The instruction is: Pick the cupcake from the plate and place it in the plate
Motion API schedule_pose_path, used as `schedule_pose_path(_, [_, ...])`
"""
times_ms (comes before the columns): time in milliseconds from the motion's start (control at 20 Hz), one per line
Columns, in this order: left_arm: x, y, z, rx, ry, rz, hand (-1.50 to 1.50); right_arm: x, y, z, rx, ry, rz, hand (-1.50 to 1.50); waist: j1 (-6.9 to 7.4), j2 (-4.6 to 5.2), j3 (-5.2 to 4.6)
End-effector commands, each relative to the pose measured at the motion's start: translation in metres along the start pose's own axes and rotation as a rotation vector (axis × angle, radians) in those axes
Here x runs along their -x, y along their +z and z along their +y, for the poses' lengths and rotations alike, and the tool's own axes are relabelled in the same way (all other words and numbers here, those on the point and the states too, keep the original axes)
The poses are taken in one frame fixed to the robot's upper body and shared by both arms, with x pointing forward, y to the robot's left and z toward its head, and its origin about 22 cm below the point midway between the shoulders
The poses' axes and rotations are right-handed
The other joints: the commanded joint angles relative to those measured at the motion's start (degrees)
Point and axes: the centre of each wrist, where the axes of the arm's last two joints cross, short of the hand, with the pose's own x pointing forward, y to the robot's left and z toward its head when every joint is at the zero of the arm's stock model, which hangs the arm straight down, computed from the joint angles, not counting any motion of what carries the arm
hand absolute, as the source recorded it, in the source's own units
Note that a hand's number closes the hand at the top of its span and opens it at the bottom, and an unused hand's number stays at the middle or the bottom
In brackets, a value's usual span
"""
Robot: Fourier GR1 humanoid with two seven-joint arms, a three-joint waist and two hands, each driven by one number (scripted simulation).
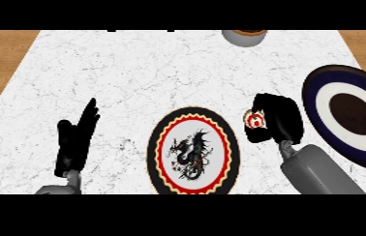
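Here, your right hand had its fingers curled around the cupcake, carried above the counter. The dragon plate lay at eight o'clock from it, the blue plate at three. Your left hand rested open, farther off.

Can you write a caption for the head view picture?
Right hand curled round the cupcake, between the blue plate and dragon plate.

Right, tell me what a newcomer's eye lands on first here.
First the dragon plate with its red and black rim, low in the middle of the white marble counter. Just right of it, the right hand is curled round a small red and white cupcake, beside a dark blue plate at the right edge. The left hand rests open at lower left.
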Motion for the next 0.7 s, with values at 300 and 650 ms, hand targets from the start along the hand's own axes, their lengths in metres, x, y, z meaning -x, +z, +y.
schedule_pose_path(300, [0.002, 0.005, 0.006, -0.007, -0.010, 0.003, 0.00, 0.028, 0.004, -0.079, 0.471, -0.022, 0.010, 1.50, -0.88, -0.47, -0.06])
schedule_pose_path(650, [-0.014, -0.008, -0.004, 0.003, 0.005, 0.010, 0.00, 0.065, 0.014, -0.114, 0.545, -0.060, 0.157, 1.50, -0.48, -0.12, -0.03])
